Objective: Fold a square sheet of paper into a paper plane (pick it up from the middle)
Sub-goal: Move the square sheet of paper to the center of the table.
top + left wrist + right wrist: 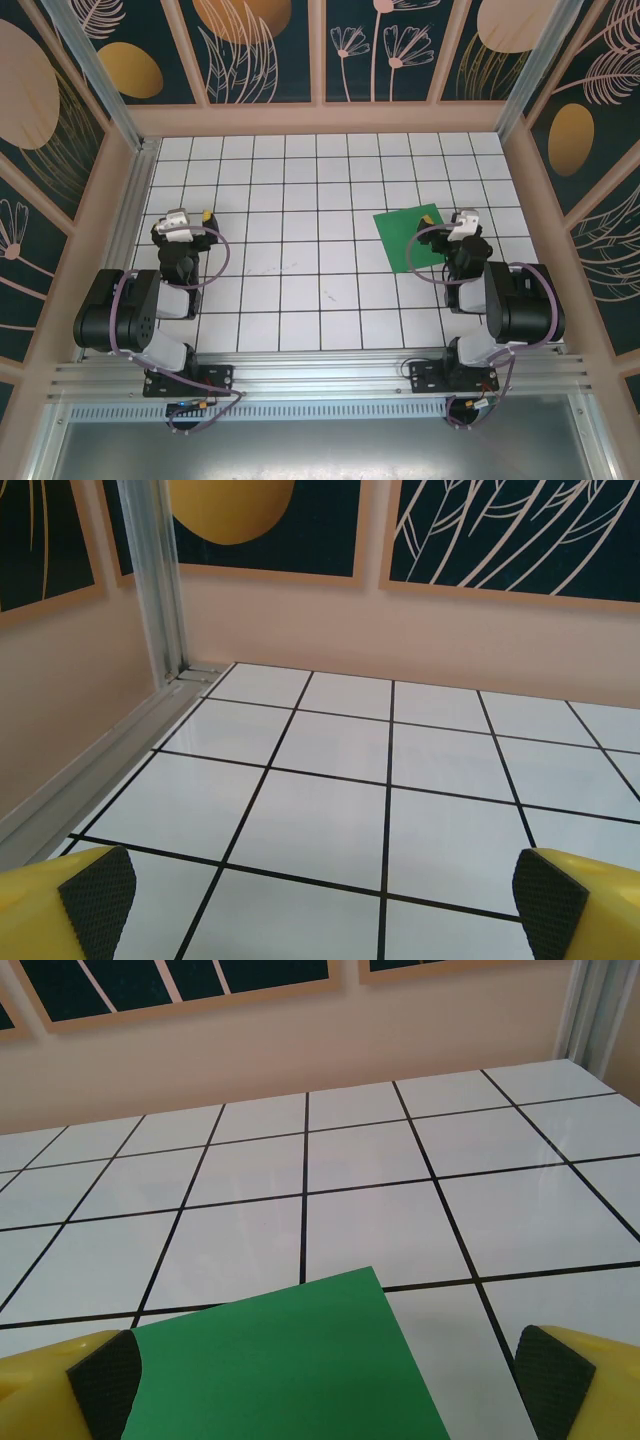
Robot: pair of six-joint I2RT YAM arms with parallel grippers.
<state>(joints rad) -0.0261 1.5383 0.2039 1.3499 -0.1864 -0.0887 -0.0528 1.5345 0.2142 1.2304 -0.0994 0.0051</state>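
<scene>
The square sheet of paper is bright green and lies flat and unfolded on the white tiled table, right of centre. My right gripper hovers at the sheet's right edge, its arm covering part of that side. In the right wrist view the sheet spreads flat below the right gripper, whose yellow fingers with black pads stand wide open with nothing between them. My left gripper rests over bare tiles on the left side, far from the paper. Its pads are also wide apart, the left gripper open and empty.
Pink walls with dark floral panels enclose the tiled table on three sides. An aluminium rail stands in the far left corner. Both arm bases sit on the metal rail at the near edge.
</scene>
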